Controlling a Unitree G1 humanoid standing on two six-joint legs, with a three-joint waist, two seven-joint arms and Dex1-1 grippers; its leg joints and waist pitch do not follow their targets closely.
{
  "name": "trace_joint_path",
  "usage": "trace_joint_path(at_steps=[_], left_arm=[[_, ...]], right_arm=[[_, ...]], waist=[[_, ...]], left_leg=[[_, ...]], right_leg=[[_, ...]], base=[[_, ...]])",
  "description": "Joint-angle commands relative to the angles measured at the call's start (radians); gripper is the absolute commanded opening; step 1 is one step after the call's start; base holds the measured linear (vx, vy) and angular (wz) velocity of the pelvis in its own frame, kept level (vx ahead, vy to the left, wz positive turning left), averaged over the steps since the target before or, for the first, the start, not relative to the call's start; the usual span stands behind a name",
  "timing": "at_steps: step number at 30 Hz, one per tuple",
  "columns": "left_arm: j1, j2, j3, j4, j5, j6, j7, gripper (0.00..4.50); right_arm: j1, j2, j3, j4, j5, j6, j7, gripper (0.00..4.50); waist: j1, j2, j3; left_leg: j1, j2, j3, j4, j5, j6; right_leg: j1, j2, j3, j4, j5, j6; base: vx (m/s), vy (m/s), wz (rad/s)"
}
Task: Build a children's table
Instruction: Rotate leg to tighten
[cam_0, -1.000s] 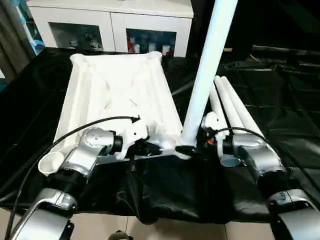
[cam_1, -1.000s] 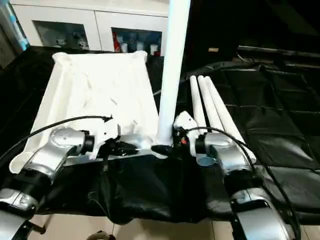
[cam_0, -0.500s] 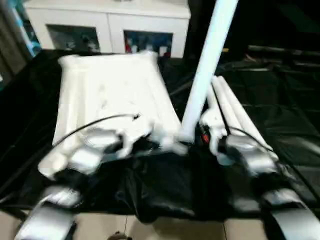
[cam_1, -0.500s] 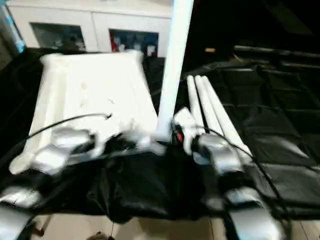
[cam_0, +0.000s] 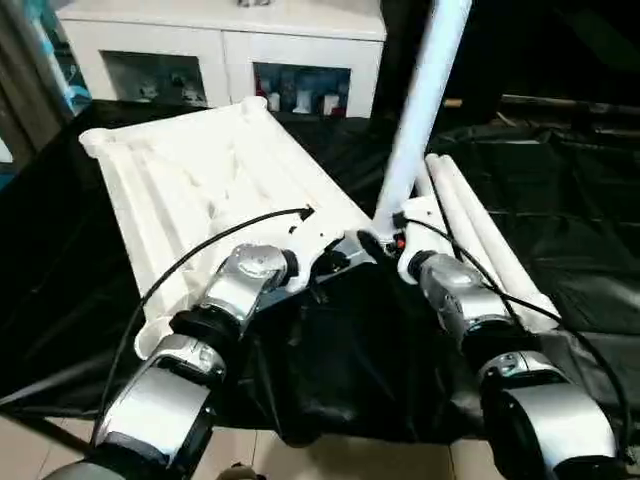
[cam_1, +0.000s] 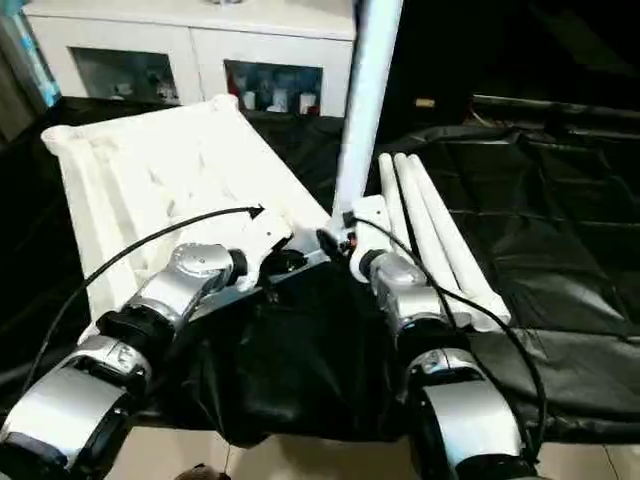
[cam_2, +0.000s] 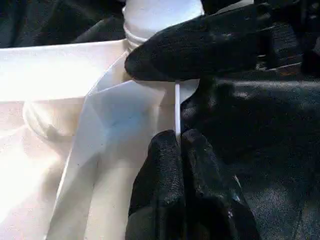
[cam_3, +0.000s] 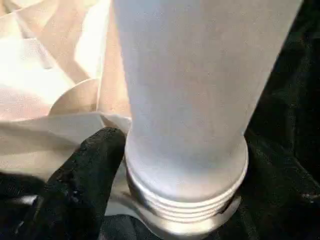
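The children's table lies in parts on the black-draped work table. Its white top (cam_0: 200, 190) is upside down, ribbed side up, and lies askew with its far end to the left. One white leg (cam_0: 415, 110) stands upright in the near right corner socket; its threaded foot (cam_3: 185, 205) shows close up. My left gripper (cam_2: 176, 137) is shut on the thin near rim of the top, beside that socket. My right gripper (cam_0: 385, 240) is at the base of the upright leg (cam_3: 200, 90). Three more legs (cam_0: 480, 240) lie side by side to the right.
A white cabinet (cam_0: 220, 40) with glass doors stands behind the work table. The black cloth (cam_0: 340, 370) hangs over the near edge just in front of both forearms. A black cable (cam_0: 200, 250) arches over my left wrist.
The table top has swung round, its far end going left, with my left gripper still on its near rim. The upright leg stays in the socket. The view has hardly shifted.
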Motion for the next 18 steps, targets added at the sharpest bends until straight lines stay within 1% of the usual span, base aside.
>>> trace_joint_path(at_steps=[1,2,3,4,5,6,7,8,9,11,12,13,14,16,17,18], left_arm=[[0.01,-0.023,-0.003,-0.045,-0.045,-0.061,-0.087,0.0],[0.032,-0.007,-0.007,-0.073,-0.06,-0.077,-0.142,0.0],[0.047,0.006,-0.011,-0.091,-0.067,-0.081,-0.178,0.0],[0.059,0.017,-0.015,-0.104,-0.071,-0.08,-0.204,0.0],[0.074,0.033,-0.022,-0.12,-0.075,-0.084,-0.24,0.0],[0.102,0.057,-0.028,-0.147,-0.09,-0.084,-0.305,0.0],[0.113,0.066,-0.03,-0.16,-0.098,-0.08,-0.331,0.0],[0.133,0.082,-0.03,-0.182,-0.112,-0.086,-0.366,0.0],[0.144,0.091,-0.028,-0.197,-0.121,-0.083,-0.382,0.0],[0.16,0.107,-0.025,-0.219,-0.133,-0.078,-0.41,0.0],[0.17,0.12,-0.026,-0.233,-0.138,-0.08,-0.432,0.0],[0.18,0.134,-0.027,-0.25,-0.141,-0.077,-0.452,0.0],[0.196,0.159,-0.027,-0.28,-0.148,-0.075,-0.481,0.0],[0.208,0.176,-0.021,-0.306,-0.156,-0.067,-0.501,0.0],[0.219,0.19,-0.015,-0.331,-0.162,-0.056,-0.52,0.0],[0.225,0.198,-0.011,-0.344,-0.166,-0.05,-0.531,0.0]], right_arm=[[0.02,0.034,0.079,0.004,-0.02,-0.025,0.114,3.81],[0.03,0.018,0.089,-0.019,-0.015,-0.034,0.171,3.81],[0.038,0.006,0.095,-0.037,-0.008,-0.037,0.216,3.81],[0.044,-0.004,0.099,-0.051,-0.003,-0.039,0.251,3.81],[0.054,-0.02,0.107,-0.072,0.001,-0.04,0.299,3.81],[0.072,-0.051,0.122,-0.111,0.005,-0.036,0.383,3.81],[0.08,-0.064,0.128,-0.127,0.007,-0.033,0.417,3.81],[0.098,-0.091,0.138,-0.162,0.013,-0.022,0.487,3.81],[0.111,-0.109,0.148,-0.186,0.016,-0.018,0.525,3.81],[0.13,-0.14,0.159,-0.224,0.024,-0.009,0.584,3.81],[0.142,-0.16,0.163,-0.246,0.031,-0.001,0.617,3.81],[0.153,-0.179,0.167,-0.269,0.037,0.006,0.649,3.81],[0.172,-0.213,0.174,-0.307,0.047,0.02,0.696,3.81],[0.184,-0.235,0.174,-0.332,0.053,0.031,0.729,3.81],[0.196,-0.25,0.171,-0.358,0.061,0.048,0.762,3.81],[0.201,-0.256,0.169,-0.372,0.065,0.056,0.775,3.81]], waist=[[0.001,0.001,-0.065],[0.0,-0.003,-0.067],[0.001,-0.004,-0.066],[0.0,-0.003,-0.067],[0.004,-0.001,-0.068],[0.004,-0.001,-0.069],[0.007,-0.002,-0.068],[0.009,-0.003,-0.067],[0.011,-0.002,-0.067],[0.012,-0.002,-0.065],[0.012,-0.001,-0.064],[0.012,-0.004,-0.062],[0.013,-0.004,-0.06],[0.013,-0.003,-0.061],[0.014,-0.003,-0.061],[0.013,-0.008,-0.059]], left_leg=[[0.01,0.037,-0.024,-0.064,-0.19,0.023],[0.009,0.037,-0.023,-0.062,-0.167,0.033],[0.008,0.036,-0.023,-0.061,-0.157,0.044],[0.005,0.036,-0.02,-0.057,-0.136,0.062],[0.005,0.038,-0.019,-0.055,-0.124,0.076],[0.006,0.038,-0.018,-0.054,-0.118,0.08],[0.003,0.038,-0.017,-0.052,-0.108,0.092],[0.005,0.039,-0.015,-0.052,-0.112,0.1],[0.005,0.04,-0.017,-0.053,-0.116,0.101],[0.006,0.041,-0.017,-0.055,-0.13,0.096],[0.007,0.042,-0.017,-0.056,-0.134,0.093],[0.006,0.041,-0.017,-0.057,-0.144,0.086],[0.007,0.041,-0.018,-0.059,-0.16,0.08],[0.008,0.042,-0.018,-0.06,-0.167,0.074],[0.009,0.043,-0.017,-0.06,-0.166,0.07],[0.009,0.041,-0.016,-0.06,-0.165,0.07]], right_leg=[[0.045,-0.097,0.054,-0.081,-0.092,-0.209],[0.046,-0.097,0.054,-0.074,-0.053,-0.218],[0.048,-0.096,0.053,-0.074,-0.032,-0.223],[0.049,-0.093,0.053,-0.069,0.008,-0.231],[0.049,-0.094,0.052,-0.067,0.033,-0.236],[0.048,-0.092,0.051,-0.065,0.043,-0.24],[0.05,-0.091,0.05,-0.062,0.064,-0.244],[0.046,-0.091,0.051,-0.063,0.062,-0.245],[0.047,-0.092,0.05,-0.063,0.055,-0.242],[0.047,-0.092,0.05,-0.067,0.006,-0.233],[0.044,-0.091,0.05,-0.068,-0.006,-0.233],[0.045,-0.091,0.05,-0.071,-0.035,-0.229],[0.043,-0.091,0.05,-0.076,-0.076,-0.218],[0.042,-0.092,0.052,-0.077,-0.1,-0.211],[0.04,-0.091,0.052,-0.079,-0.109,-0.209],[0.04,-0.089,0.053,-0.08,-0.11,-0.208]], base=[[0.0,0.0,0.0],[0.0,0.0,0.0],[0.0,0.0,0.0],[0.0,0.0,0.0],[0.0,0.0,0.0],[0.0,0.0,0.0],[0.0,0.0,0.0],[0.0,0.0,0.0],[0.0,0.0,0.0],[0.0,0.0,0.0],[0.0,0.0,0.0],[0.0,0.0,0.0],[0.0,0.0,0.0],[0.0,0.0,0.0],[0.0,0.0,0.0],[0.0,0.0,0.0]])
